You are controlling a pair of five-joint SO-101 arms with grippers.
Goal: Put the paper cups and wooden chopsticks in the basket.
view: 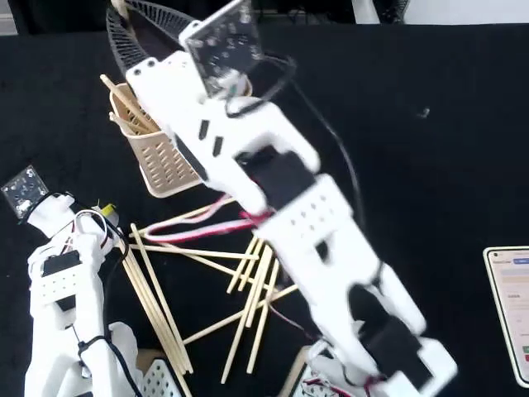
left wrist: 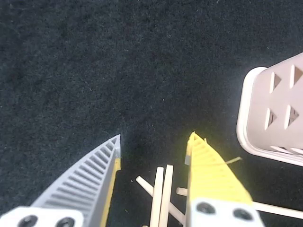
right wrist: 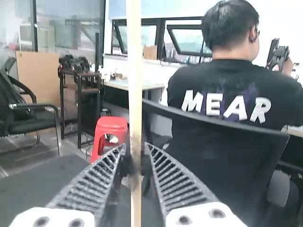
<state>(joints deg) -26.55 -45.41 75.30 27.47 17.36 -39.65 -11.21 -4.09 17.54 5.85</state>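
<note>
Right jaws (right wrist: 135,153): pinched on one chopstick (right wrist: 135,71). The stick stood upright and ran straight through the pinch, sticking out on both sides of it.

Handling, judged: light, stiff, smooth wood. A thin shaft like this could swivel or slip between ribbed pads, so a hold near mid-length, square across the stick, seemed safest. Breakage seemed unlikely under a gentle squeeze.

Left jaws (left wrist: 155,137): spread, nothing between them, low over the dark table (left wrist: 94,56). The ends of the loose chopsticks (left wrist: 158,198) lay flat on the table in the gap between the jaws, set back from the tips. Judged: these lay partly crossed, so closing there might have caught two at once.

The basket (view: 165,169) stood near the left jaws, just past the yellow-backed one and apart from it. Several chopsticks already leaned out of it at one corner.

From the high view, the rest of the loose chopsticks lay criss-crossed on the table between my two arms, just in front of the basket. My right arm stretched across above the basket.

Farthest off, a phone (view: 511,306) lay at the table's edge, well apart from the work.
</note>
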